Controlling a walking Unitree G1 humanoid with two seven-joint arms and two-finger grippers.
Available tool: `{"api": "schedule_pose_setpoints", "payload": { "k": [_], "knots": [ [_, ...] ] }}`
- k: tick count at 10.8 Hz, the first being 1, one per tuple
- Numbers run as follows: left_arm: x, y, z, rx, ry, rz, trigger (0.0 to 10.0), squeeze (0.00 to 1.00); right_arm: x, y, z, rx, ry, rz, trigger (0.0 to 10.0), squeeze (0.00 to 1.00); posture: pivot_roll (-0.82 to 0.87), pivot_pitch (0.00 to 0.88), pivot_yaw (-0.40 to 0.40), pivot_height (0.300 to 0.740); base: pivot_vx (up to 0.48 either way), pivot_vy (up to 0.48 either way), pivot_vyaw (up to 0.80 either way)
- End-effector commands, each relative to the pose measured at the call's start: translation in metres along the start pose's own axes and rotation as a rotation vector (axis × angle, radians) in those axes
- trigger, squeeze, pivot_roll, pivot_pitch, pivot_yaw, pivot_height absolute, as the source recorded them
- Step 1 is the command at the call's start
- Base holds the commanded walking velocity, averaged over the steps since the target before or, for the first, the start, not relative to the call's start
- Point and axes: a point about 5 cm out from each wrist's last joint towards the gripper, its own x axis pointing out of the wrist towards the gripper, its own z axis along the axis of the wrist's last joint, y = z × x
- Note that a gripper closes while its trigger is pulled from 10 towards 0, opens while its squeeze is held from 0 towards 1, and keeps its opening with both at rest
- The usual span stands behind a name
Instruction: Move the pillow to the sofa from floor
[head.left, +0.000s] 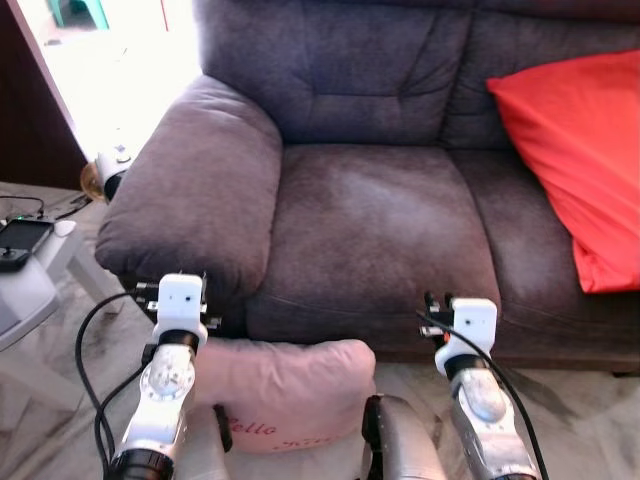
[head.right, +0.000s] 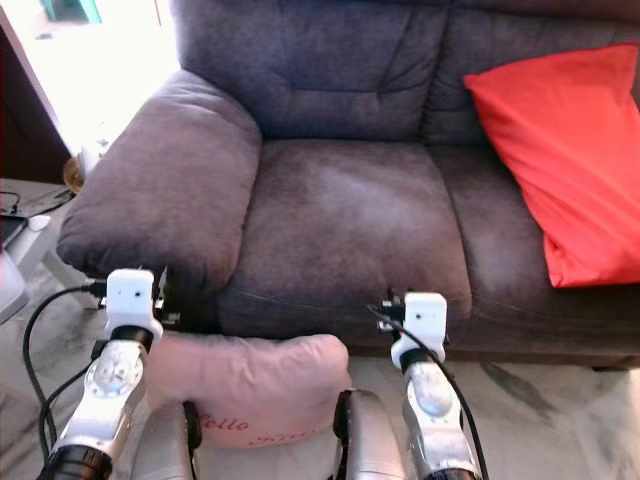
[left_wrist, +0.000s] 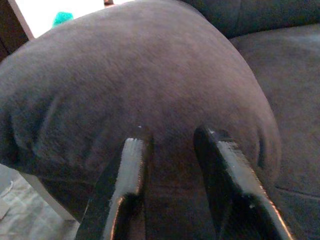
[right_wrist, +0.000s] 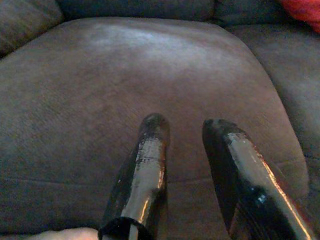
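Pink, soft fabric pillow with red stitched lettering is seen low at 6 o'clock, lying between the two silver forearms rather than pinched, its bulk still to be carried to the dark grey plush sofa. It is judged still on the floor and not yet on the seat. The left claw is held forward with fingers apart against the sofa's padded armrest. The right claw, fingers likewise apart, is poised over the seat cushion. A red cushion rests at 3 o'clock.
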Motion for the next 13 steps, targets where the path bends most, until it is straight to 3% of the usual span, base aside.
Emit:
{"api": "schedule_pose_setpoints", "payload": {
  "k": [1, 13],
  "knots": [
    [-0.0036, 0.0005, -0.0038, 0.008, 0.006, -0.001, 10.0, 0.00, -0.0013, -0.0013, 0.0018, 0.000, -0.016, -0.002, 10.0, 0.00, 0.02, 0.050, -0.074, 0.545, 0.000, 0.000, 0.00],
    [-0.0027, -0.0020, -0.0028, -0.018, -0.005, 0.012, 10.0, 0.00, 0.0014, 0.0034, 0.0086, 0.006, -0.033, 0.040, 10.0, 0.00, 0.01, 0.040, -0.080, 0.545, 0.000, 0.000, 0.00]
  ]
}}
